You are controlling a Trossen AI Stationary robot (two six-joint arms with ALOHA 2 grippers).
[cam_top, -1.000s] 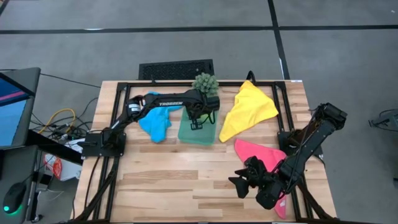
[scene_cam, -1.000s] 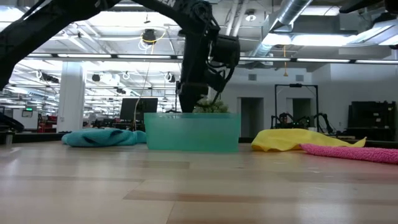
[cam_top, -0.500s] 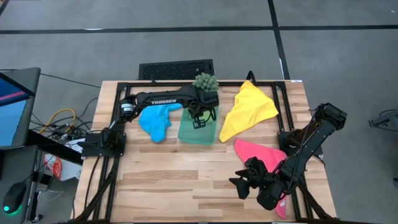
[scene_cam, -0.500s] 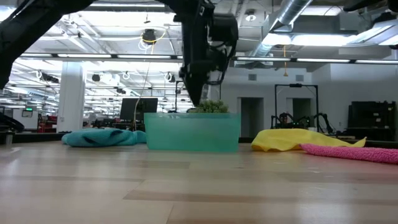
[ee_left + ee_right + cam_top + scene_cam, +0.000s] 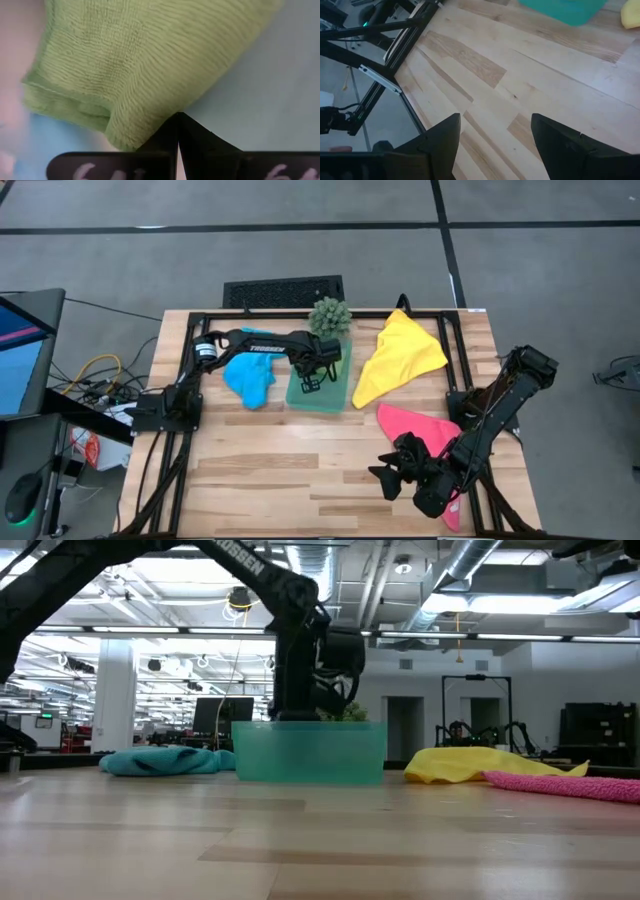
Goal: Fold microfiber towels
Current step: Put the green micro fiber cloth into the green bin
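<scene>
Reaching down into the teal tray [image 5: 322, 395], your left gripper [image 5: 310, 380] sits low inside it, and the low view shows the wrist sunk behind the tray's near wall [image 5: 310, 752]. In the left wrist view the two fingers [image 5: 165, 142] meet at a single point, pressed together on a fold of the lime green towel [image 5: 145, 60], which bunches against the pale tray floor. You have the cloth pinched between the tips.

Your right gripper [image 5: 392, 470] waits near the front right of the desk [image 5: 270, 470], well apart from the tray. Its fingers [image 5: 440, 142] stand wide apart with only bare wood between them, and they hold nothing.

The blue towel [image 5: 250, 376] lies crumpled just left of the tray, under the left arm. The yellow towel [image 5: 398, 356] is spread at the far right, just beside the tray's right side. The pink towel [image 5: 420, 425] lies at the right, nearer than the yellow one, partly under the right arm. In the low view the blue towel [image 5: 165, 761] sits left of the tray, with the yellow [image 5: 470, 764] and pink [image 5: 565, 785] towels to its right. A small spiky green plant [image 5: 330, 314] stands at the tray's far end.
</scene>
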